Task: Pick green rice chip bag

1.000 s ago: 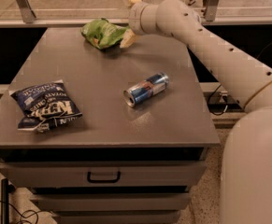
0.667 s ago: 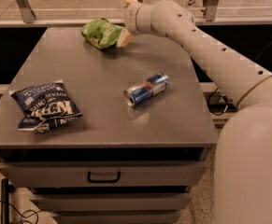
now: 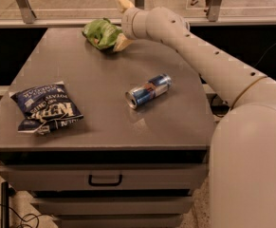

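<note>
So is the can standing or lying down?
Lying down: the can rests sideways on the table; the gripper is by the green bag.

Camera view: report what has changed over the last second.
The gripper moved leftward in the view, closer onto the green rice chip bag. Its fingers are open and flank the bag's right end, which is not yet gripped. The bag, the can and the dark blue chip bag stayed put.

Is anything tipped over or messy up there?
Yes. The can lies on its side in the middle of the table. The green bag is crumpled at the far edge, beside the open gripper.
</note>
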### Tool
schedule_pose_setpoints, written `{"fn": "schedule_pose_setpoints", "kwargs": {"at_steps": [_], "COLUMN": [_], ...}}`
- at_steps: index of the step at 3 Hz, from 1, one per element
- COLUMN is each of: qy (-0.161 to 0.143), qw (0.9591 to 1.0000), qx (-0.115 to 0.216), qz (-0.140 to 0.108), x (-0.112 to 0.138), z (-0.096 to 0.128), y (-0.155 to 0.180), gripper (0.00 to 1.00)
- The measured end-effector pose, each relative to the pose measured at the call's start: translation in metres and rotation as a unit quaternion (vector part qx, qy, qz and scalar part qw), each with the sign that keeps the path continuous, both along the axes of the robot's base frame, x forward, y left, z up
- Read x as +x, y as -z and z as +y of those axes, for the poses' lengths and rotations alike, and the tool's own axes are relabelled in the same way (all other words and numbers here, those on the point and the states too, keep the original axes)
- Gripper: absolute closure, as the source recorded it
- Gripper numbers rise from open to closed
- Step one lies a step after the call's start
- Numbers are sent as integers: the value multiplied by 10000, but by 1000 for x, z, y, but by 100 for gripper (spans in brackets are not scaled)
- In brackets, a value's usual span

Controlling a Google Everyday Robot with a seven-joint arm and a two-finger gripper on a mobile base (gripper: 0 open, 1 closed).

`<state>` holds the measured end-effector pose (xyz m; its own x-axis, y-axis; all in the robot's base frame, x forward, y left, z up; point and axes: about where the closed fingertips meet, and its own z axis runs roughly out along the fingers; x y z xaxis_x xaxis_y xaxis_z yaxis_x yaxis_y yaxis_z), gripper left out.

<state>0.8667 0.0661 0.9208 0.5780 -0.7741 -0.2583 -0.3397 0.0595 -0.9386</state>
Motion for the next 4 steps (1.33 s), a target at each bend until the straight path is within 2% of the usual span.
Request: {"fn": "schedule_pose_setpoints", "kwargs": {"at_steps": [1, 4], "qy": [24, 4], "qw": [10000, 10000], "qx": [31, -27], "qz": [42, 86], "x": [3, 4], "z": [4, 10], "y": [8, 17], "gripper": [18, 88]}}
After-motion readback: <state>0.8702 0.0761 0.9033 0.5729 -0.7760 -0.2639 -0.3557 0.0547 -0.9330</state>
